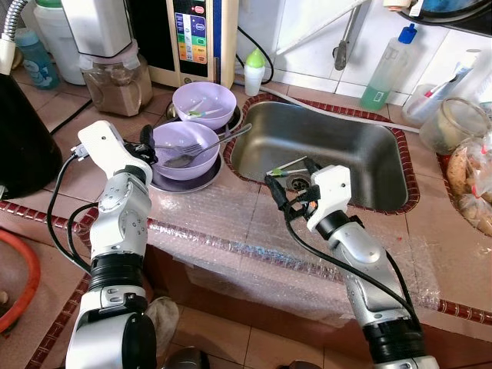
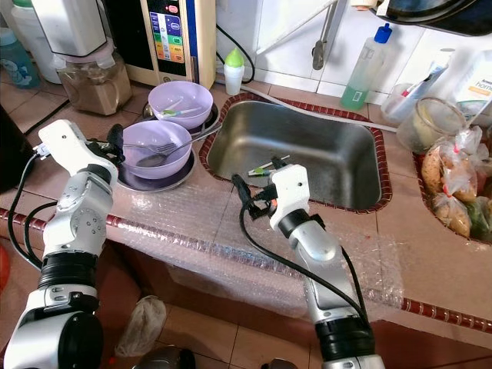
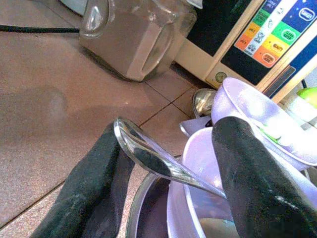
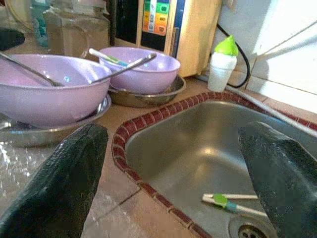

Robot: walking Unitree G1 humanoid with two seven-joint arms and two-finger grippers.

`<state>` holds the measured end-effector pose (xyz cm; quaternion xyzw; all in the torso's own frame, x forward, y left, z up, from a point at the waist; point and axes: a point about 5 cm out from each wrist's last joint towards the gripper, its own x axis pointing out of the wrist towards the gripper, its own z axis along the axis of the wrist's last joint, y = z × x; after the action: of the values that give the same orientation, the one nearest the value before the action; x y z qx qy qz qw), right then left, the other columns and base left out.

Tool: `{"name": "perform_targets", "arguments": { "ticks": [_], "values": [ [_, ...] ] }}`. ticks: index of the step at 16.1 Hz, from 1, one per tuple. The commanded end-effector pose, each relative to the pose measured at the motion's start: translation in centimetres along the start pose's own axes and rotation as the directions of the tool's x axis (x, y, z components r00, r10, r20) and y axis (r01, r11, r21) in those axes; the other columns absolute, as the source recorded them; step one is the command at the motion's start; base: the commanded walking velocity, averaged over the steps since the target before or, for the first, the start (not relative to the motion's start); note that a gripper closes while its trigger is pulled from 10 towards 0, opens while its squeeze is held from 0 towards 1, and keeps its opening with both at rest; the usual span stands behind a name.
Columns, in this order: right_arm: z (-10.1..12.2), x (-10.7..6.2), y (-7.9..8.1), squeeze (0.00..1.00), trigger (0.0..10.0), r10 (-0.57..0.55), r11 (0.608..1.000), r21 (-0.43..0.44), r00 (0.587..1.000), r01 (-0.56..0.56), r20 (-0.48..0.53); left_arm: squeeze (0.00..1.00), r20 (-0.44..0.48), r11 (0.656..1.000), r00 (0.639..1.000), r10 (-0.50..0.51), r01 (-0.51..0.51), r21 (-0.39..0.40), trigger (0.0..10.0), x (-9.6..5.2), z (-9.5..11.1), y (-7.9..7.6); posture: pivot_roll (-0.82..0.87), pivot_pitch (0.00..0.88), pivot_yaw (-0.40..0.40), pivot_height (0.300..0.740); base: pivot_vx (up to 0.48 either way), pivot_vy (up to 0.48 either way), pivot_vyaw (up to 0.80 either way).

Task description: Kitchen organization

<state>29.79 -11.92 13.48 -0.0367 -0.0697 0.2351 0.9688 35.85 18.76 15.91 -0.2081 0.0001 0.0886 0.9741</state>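
Two purple bowls stand left of the steel sink (image 1: 361,146). The near bowl (image 1: 184,150) sits on a steel plate and holds a fork and a spoon. The far bowl (image 1: 204,104) holds a green-and-white utensil. My left gripper (image 1: 146,146) is at the near bowl's left rim, open, with its fingers (image 3: 94,198) on either side of the fork handle (image 3: 158,161). My right gripper (image 1: 288,183) hovers open over the sink's front edge. Beyond it, a green-and-white utensil (image 4: 230,202) lies by the drain.
Bubble wrap (image 1: 231,231) covers the counter's front edge. Behind the bowls stand a blender jar of brown powder (image 1: 115,81), a panelled appliance (image 1: 192,38) and a green-capped bottle (image 1: 254,71). A soap bottle (image 1: 388,73), a glass jar (image 1: 457,123) and food bags (image 1: 473,181) are at the right.
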Motion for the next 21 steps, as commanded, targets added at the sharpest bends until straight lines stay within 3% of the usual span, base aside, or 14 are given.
{"name": "perform_targets", "arguments": {
  "ticks": [1,4,8,16,20,21],
  "values": [
    [0.4,0.2,0.0,0.00,10.0,0.007,1.000,-0.010,1.000,-0.007,0.008,0.00,0.000,1.000,1.000,-0.016,0.016,-0.002,0.0,-0.2,0.1,-0.2,-0.01,0.000,-0.013,0.740,0.000,0.000,0.00],
    [0.5,0.8,0.5,0.00,10.0,0.026,1.000,-0.010,0.999,-0.026,0.022,0.00,-0.016,1.000,1.000,-0.009,0.009,-0.003,0.0,-0.7,-0.1,0.3,0.00,0.000,-0.007,0.740,0.000,0.000,0.00],
    [1.0,2.2,1.9,0.00,10.0,0.089,0.996,0.018,0.995,-0.090,0.049,0.00,0.014,1.000,1.000,0.005,-0.006,0.026,0.0,-2.6,1.0,1.1,0.05,0.020,0.005,0.740,0.000,0.000,0.00],
    [-0.1,0.7,4.2,0.00,10.0,0.135,0.989,0.063,0.990,-0.137,0.033,0.00,-0.025,0.998,1.000,0.008,-0.007,0.055,0.0,-7.7,1.9,3.1,0.11,0.058,0.019,0.740,0.000,0.000,0.00],
    [-0.8,0.2,4.2,0.00,10.0,0.115,0.991,0.069,0.993,-0.116,0.014,0.00,-0.080,0.998,0.997,-0.007,0.012,0.061,0.0,-7.9,-0.2,3.2,0.09,0.059,0.022,0.740,0.000,0.000,0.00],
    [-0.7,0.3,3.5,0.00,10.0,0.086,0.995,0.058,0.996,-0.086,0.013,0.00,-0.079,0.998,0.997,-0.022,0.026,0.051,0.0,-7.5,-0.4,2.8,0.08,0.055,0.017,0.740,0.000,0.000,0.00]
  ]
}}
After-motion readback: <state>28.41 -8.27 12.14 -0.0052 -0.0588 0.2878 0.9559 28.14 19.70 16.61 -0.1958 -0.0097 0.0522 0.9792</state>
